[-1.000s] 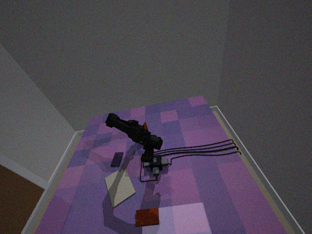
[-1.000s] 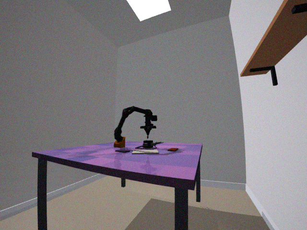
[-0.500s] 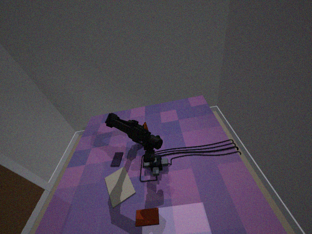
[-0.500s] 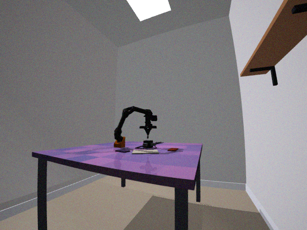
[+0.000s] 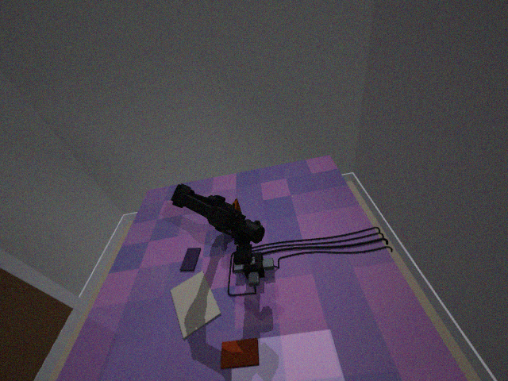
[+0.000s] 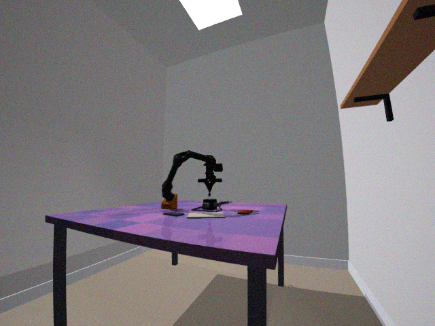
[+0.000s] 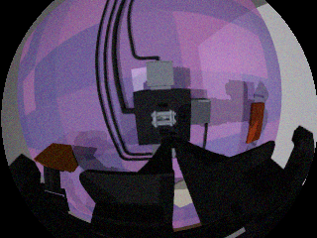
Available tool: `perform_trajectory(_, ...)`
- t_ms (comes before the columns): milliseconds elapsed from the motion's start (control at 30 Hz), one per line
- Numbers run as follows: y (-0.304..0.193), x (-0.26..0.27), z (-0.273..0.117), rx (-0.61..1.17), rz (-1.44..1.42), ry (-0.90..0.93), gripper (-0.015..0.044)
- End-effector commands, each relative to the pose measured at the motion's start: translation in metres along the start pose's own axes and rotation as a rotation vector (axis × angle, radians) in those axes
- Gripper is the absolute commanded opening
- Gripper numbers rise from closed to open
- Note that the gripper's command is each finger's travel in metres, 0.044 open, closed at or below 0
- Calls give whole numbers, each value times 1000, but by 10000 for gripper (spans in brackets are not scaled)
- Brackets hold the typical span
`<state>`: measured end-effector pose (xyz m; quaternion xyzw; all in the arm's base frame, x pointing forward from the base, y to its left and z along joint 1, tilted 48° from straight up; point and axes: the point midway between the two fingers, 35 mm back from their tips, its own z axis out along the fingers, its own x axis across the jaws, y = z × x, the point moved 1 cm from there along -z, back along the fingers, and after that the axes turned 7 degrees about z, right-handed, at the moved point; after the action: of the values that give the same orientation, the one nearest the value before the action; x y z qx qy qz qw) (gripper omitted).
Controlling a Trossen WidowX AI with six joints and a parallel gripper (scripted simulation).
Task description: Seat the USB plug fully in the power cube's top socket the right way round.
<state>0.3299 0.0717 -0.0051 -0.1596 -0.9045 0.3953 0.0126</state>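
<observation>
The claw (image 6: 209,192) hangs pointing straight down, directly above the power cube (image 6: 209,204) and apart from it. Its fingers are pressed almost together yet stopped on something thin. That is judged to be the USB plug, lifted out of the socket (image 7: 164,118), though the plug is too small and too hidden behind the dark fingertips to make out. From the wrist view the cube is a dark, square, matte block. The socket is a small pale rectangle on its top, just ahead of the claw's tip. Boxy grey plugs (image 7: 160,74) sit in its sides, and thin black cables (image 5: 328,241) trail away across the glossy purple checkered desk (image 6: 196,231). The plug should be light, rigid and smooth-sided, so it could twist or slip in a narrow pinch. The hold belongs on the flat faces of its housing, not the metal tongue. The plug has no cable to tug it sideways. A cream sheet (image 5: 194,303) and a red card (image 5: 240,352) lie flat nearby, below the claw.
</observation>
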Motion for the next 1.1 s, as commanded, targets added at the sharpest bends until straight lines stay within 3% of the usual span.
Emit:
perform_trajectory(0, 0, 0, 1, -6, -2, 3, 0)
perform_trajectory(1067, 2, 1, 4, -31, 2, 5, 0)
